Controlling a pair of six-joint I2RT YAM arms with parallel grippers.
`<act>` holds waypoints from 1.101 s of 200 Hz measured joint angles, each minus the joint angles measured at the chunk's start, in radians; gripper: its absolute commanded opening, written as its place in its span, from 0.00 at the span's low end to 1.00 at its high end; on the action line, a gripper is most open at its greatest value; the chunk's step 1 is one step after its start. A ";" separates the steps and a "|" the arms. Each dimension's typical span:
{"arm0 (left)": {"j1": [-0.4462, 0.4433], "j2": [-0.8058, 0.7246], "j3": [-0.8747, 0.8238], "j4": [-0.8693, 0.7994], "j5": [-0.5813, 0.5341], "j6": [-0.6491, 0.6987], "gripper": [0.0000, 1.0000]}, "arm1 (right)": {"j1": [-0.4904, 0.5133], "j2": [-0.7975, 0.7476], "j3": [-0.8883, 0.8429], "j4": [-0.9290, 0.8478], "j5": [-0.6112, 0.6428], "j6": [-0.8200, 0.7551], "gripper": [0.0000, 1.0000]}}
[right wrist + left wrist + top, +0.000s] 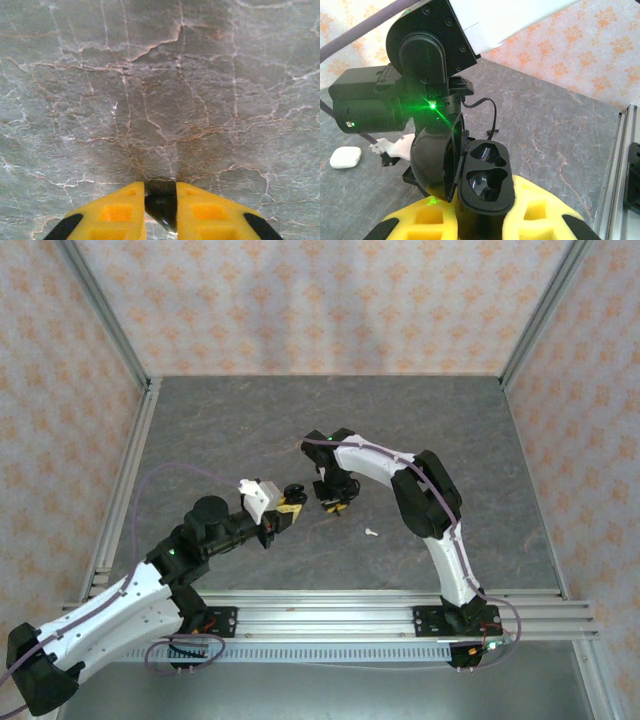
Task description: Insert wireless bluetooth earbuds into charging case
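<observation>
Case: We see the black case [485, 175] hinged open. Its lid [432, 165] stands up on the left in the left wrist view, and its two wells [482, 182] face the camera. Nothing sits in them.
Left gripper: The left gripper [481, 210] is clamped on the case, one yellow finger at each side of its base, near the middle of the worktop [250, 420].
Right gripper: From above, the right gripper [160, 192] points down just beside the left one. Its yellow fingers are nearly together, pinching a small dark piece [162, 212] we cannot name, over grey marbled surface.
White piece: A small white piece [370, 533] lies on the worktop near the right gripper, toward the near edge, touching nothing. We cannot tell whether it is an earbud.
Surroundings: Patterned walls [300, 300] enclose the worktop.
</observation>
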 measured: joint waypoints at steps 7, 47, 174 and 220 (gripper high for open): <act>0.000 -0.004 0.000 0.000 0.000 0.000 0.00 | 0.001 0.000 0.000 -0.001 0.000 0.000 0.14; 0.000 -0.008 0.000 0.000 0.000 0.000 0.00 | 0.005 -0.018 -0.017 0.005 0.022 0.003 0.11; 0.000 0.051 0.011 0.011 0.008 0.004 0.00 | -0.059 -0.238 -0.173 0.106 0.012 0.063 0.09; 0.000 0.210 0.129 0.042 0.068 0.017 0.00 | -0.077 -0.494 -0.161 0.160 0.050 0.074 0.08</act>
